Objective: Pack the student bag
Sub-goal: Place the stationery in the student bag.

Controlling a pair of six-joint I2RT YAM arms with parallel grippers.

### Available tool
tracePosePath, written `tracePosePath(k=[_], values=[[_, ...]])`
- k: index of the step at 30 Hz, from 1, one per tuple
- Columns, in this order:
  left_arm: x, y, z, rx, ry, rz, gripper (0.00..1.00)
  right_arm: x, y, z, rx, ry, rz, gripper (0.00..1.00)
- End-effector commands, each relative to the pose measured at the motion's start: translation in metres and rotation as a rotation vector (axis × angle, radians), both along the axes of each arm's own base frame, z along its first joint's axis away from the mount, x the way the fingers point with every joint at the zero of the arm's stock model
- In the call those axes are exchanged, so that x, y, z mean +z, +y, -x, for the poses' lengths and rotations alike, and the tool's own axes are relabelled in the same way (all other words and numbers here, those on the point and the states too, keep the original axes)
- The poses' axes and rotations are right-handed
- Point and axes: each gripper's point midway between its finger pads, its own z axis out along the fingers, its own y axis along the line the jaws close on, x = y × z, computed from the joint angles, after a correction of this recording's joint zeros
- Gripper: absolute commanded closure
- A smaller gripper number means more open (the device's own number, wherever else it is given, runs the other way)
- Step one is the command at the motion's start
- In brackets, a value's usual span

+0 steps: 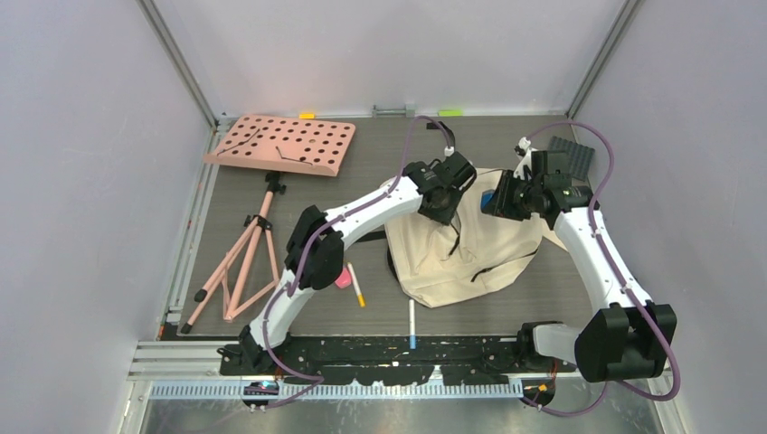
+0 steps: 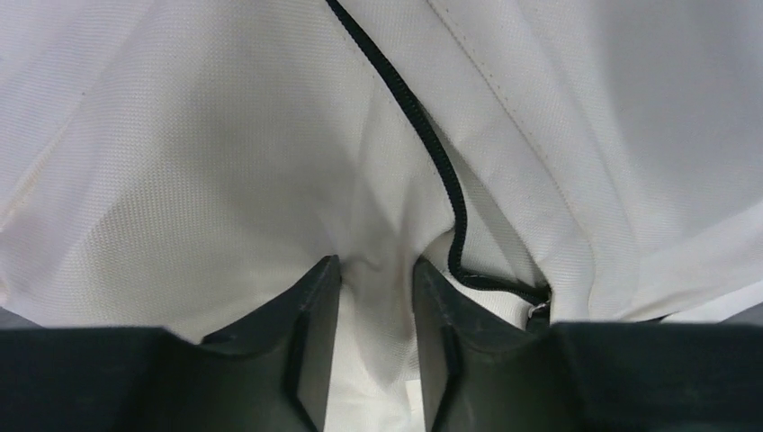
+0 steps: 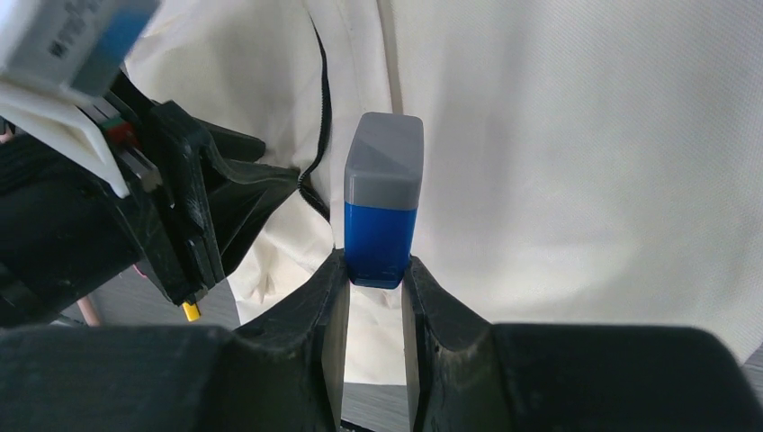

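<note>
The jaws of the right gripper pinch the blue end of a small blue-and-grey block, and what that block is I can't make out. The left gripper has its jaws part-way apart with a ridge of cream cloth between them, just beside a black zip. I cannot tell whether they grip the cloth. The student bag lies slumped mid-table, right of centre, its far edge hidden under both wrists. To its left lies a pen, with a second pen nearer. A pink perforated board sits far left.
</note>
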Motion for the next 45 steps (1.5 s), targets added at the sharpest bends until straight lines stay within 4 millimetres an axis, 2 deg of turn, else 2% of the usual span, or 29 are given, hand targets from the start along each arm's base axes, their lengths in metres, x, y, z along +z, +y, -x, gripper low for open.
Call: tracePosePath(k=[1, 5, 6, 8, 11, 14, 16, 19, 20, 23, 29, 32, 35, 39, 44, 45], values=[[-0.044, 0.028, 0.018, -0.115, 0.026, -0.224, 0.71, 0.014, 0.007, -0.014, 0.016, -0.075, -0.028, 0.99], [-0.047, 0.031, 0.017, -0.138, -0.004, -0.241, 0.99, 0.009, 0.012, -0.012, 0.037, -0.062, -0.046, 0.99], [-0.043, 0.029, 0.016, -0.138, -0.015, -0.227, 1.00, 0.008, 0.013, -0.012, 0.052, -0.060, -0.046, 0.99], [-0.030, 0.025, 0.015, -0.140, -0.048, -0.177, 1.00, 0.009, 0.021, -0.011, 0.094, -0.055, -0.071, 0.99], [-0.001, 0.020, 0.011, -0.124, -0.131, -0.077, 1.00, 0.010, 0.043, -0.007, 0.201, -0.041, -0.152, 0.99], [0.035, 0.013, 0.006, -0.094, -0.214, 0.046, 1.00, 0.004, 0.063, -0.005, 0.278, 0.006, -0.200, 0.99], [0.045, 0.013, 0.007, -0.083, -0.229, 0.081, 1.00, -0.002, 0.071, -0.005, 0.310, 0.047, -0.226, 0.99], [0.050, 0.016, 0.011, -0.080, -0.226, 0.096, 1.00, -0.008, 0.076, -0.007, 0.328, 0.088, -0.238, 0.99], [0.051, 0.017, 0.011, -0.078, -0.228, 0.098, 1.00, -0.017, 0.074, -0.007, 0.314, 0.120, -0.222, 0.99], [0.056, 0.023, 0.011, -0.060, -0.247, 0.100, 1.00, -0.025, 0.067, -0.010, 0.278, 0.150, -0.179, 0.99], [0.068, 0.029, 0.007, -0.026, -0.279, 0.103, 1.00, -0.035, 0.055, -0.003, 0.222, 0.171, -0.125, 0.99], [0.076, 0.027, 0.007, -0.025, -0.295, 0.137, 1.00, -0.040, 0.057, 0.002, 0.236, 0.186, -0.137, 0.99], [0.081, 0.023, 0.010, -0.040, -0.301, 0.189, 1.00, -0.047, 0.071, 0.010, 0.306, 0.225, -0.224, 0.99], [0.082, 0.019, 0.014, -0.060, -0.293, 0.227, 1.00, -0.050, 0.088, 0.006, 0.386, 0.216, -0.299, 0.98], [0.083, 0.023, 0.011, -0.050, -0.296, 0.230, 1.00, -0.054, 0.107, -0.004, 0.449, 0.210, -0.351, 0.89], [0.083, 0.024, 0.010, -0.048, -0.297, 0.230, 1.00, -0.055, 0.108, -0.006, 0.456, 0.206, -0.345, 0.84]])
